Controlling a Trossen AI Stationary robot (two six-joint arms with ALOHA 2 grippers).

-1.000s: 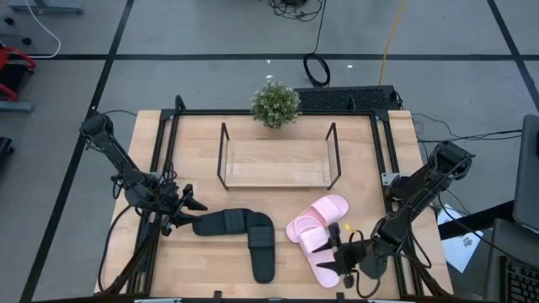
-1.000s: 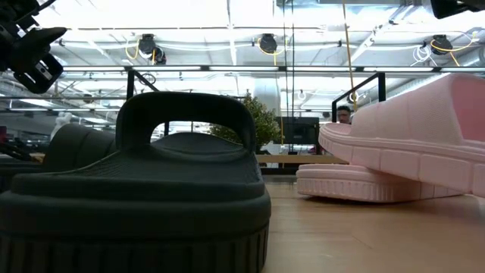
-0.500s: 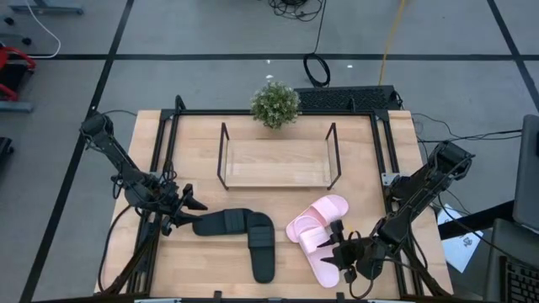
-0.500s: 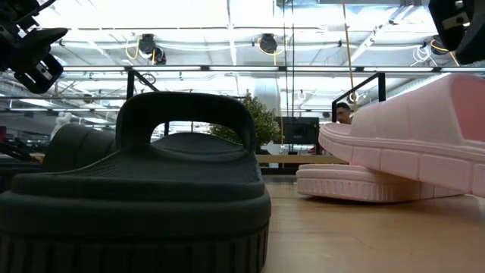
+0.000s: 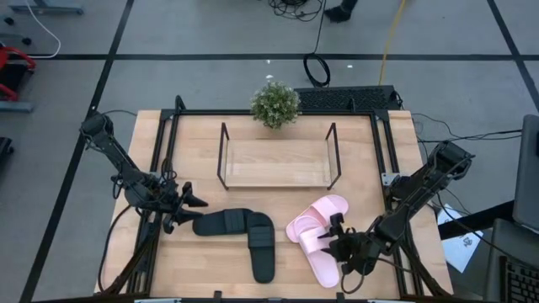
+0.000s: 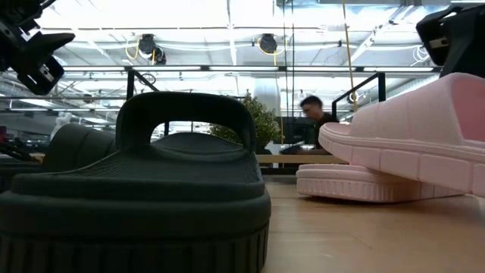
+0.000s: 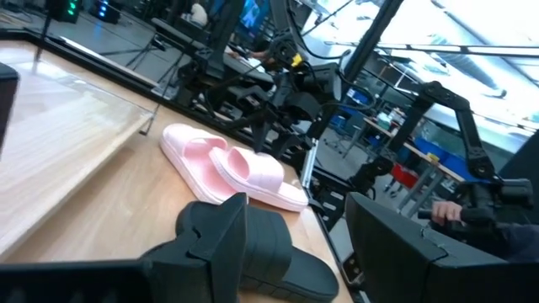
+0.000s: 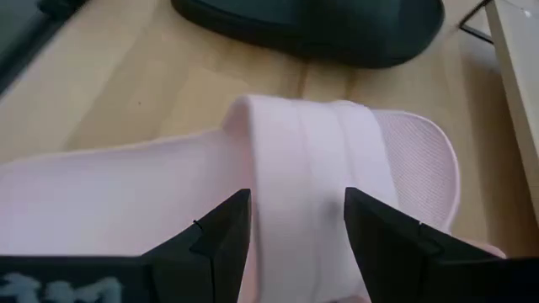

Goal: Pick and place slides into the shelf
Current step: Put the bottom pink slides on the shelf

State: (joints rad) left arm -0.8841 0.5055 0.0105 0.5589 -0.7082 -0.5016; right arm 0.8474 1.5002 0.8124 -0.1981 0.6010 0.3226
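Nearest the table's front edge, the right gripper (image 5: pixel 337 247) hovers over the front pink slide (image 5: pixel 318 257), its fingers (image 8: pixel 221 231) spread open on either side of the wide strap without closing on it. The second pink slide (image 5: pixel 320 215) lies just behind, partly under the first one's toe end. To their left sit the two black slides (image 5: pixel 244 236), touching at a right angle: one points away from the front edge (image 5: pixel 262 255), the other lies crosswise (image 5: pixel 223 223). The left gripper (image 5: pixel 199 203) hangs just beside the heel end of the crosswise black slide, fingers open and holding nothing. Farther back, in the middle of the table (image 5: pixel 189 261), stands the shelf (image 5: pixel 278 164), its wood base bare between the black wire side frames; the second pink slide lies close to its front right corner. Behind the shelf, at the table's rear edge, sits a small green plant (image 5: pixel 275 103). Beyond the table, a person (image 6: pixel 312 114) shows in the room.
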